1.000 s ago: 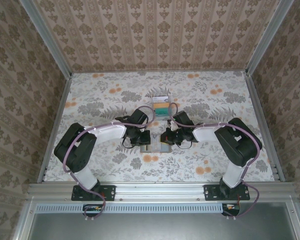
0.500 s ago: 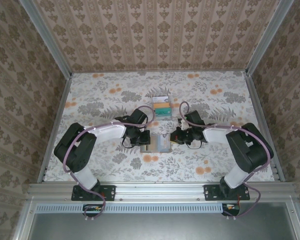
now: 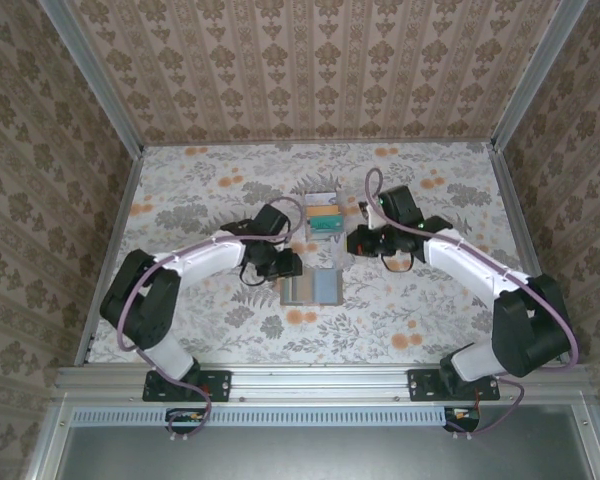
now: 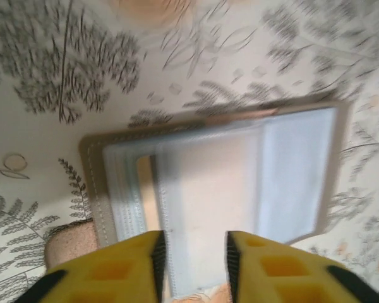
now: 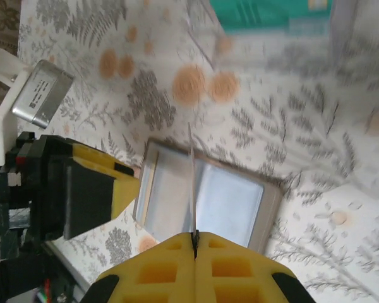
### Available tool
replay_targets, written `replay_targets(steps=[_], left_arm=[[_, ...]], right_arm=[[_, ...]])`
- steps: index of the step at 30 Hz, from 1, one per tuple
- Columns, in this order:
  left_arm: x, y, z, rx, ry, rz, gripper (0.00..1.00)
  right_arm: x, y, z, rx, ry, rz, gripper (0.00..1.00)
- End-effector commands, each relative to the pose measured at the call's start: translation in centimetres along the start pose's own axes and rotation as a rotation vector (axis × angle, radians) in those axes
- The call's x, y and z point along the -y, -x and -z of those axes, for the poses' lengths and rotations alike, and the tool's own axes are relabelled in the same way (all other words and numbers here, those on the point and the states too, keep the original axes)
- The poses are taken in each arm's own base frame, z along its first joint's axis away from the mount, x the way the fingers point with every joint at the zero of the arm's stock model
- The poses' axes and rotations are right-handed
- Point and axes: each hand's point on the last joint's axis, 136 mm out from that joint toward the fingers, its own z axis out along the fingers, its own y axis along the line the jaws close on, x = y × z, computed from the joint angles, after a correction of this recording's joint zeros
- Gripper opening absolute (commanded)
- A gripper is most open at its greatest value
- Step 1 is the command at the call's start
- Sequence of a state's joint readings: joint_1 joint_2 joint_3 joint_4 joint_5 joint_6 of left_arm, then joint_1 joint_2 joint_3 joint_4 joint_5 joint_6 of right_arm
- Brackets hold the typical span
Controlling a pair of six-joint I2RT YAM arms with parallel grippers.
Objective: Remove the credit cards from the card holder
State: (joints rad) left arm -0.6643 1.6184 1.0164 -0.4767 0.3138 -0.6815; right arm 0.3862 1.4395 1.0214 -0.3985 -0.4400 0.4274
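R gripper [image 3: 360, 242] has swung off the wallet [image 3: 310, 287] twd the box [image 3: 321, 195], clamped on a thin card [image 5: 191, 183], edge-on. L gripper [image 4: 192, 243] now parted, empty, over wallet's left panel. Wallet flat btw arms, long axis left-right; tan strip [image 4: 146, 192], prob. next card, in its left slot, nearest L.

Mid-frame, the box [image 3: 323, 214] above and the left gripper [image 3: 290, 267] at left crowded the card holder [image 3: 311, 288]; the table [image 3: 380, 335] below lay open.
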Motion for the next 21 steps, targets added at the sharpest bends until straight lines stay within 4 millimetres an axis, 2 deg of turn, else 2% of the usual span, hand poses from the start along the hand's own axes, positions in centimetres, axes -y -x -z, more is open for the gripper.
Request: replay_targets(steps=[1,5,7,11,15,21], left_arm=[[1.0,2.0,3.4,0.093,-0.029,-0.016,0.53],[0.7,3.0,6.3,0.180,-0.023,-0.025,0.90],[0.2,3.4,7.5,0.222,-0.011,-0.020,1.00],[-1.6,3.7,9.6,0.294,0.015,0.021,1.00],[-2.8,3.5,11.1,0.346,0.013,0.045,1.00],[-4.2,3.4,12.2,0.388,0.027,0.063,1.00]], right_arm=[[0.9,1.5,1.3,-0.015,-0.138,0.127,0.00],[0.4,4.9,1.2,0.005,-0.201,0.282,0.00],[0.1,6.6,1.0,0.011,-0.239,0.386,0.00],[-0.9,9.1,0.2,0.018,-0.287,0.601,0.00],[-1.7,10.4,-1.1,0.017,-0.322,0.881,0.00],[-2.7,12.8,-2.6,-0.007,-0.395,1.204,0.00]])
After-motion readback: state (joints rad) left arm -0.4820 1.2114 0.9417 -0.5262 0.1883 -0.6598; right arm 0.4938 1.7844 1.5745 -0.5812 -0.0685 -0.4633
